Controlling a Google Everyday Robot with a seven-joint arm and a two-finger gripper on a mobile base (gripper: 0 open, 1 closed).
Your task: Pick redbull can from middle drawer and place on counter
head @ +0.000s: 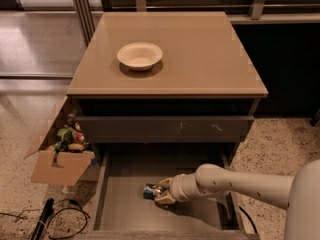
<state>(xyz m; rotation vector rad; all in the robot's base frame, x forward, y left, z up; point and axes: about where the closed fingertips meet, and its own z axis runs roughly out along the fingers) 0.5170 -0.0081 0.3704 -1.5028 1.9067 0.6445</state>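
A speckled floor [282, 146] runs around a dark grey cabinet [250, 106] with a glossy tan counter [200, 54]. A cream bowl [140, 55] stands upright on the counter, left of the middle and well in from the edges.

Under the counter's front edge there is a closed drawer front [165, 129] with pale scuffs toward its right side. Below it the drawer [125, 204] is pulled out, and its plain grey floor is showing.

The can [149, 190] lies on its side on the drawer floor, a little left of the middle of the counter's front edge. The gripper [161, 192] is down inside the drawer, right at the can's right end and touching or nearly touching it. It cannot be told whether it has closed on the can or is only set against it. The pale arm [240, 181] reaches in low from the right, crossing the drawer's right wall.

On the floor off the counter's front left corner, an open cardboard box [57, 166] holds mixed items. Black cables [50, 216] lie in front of it.
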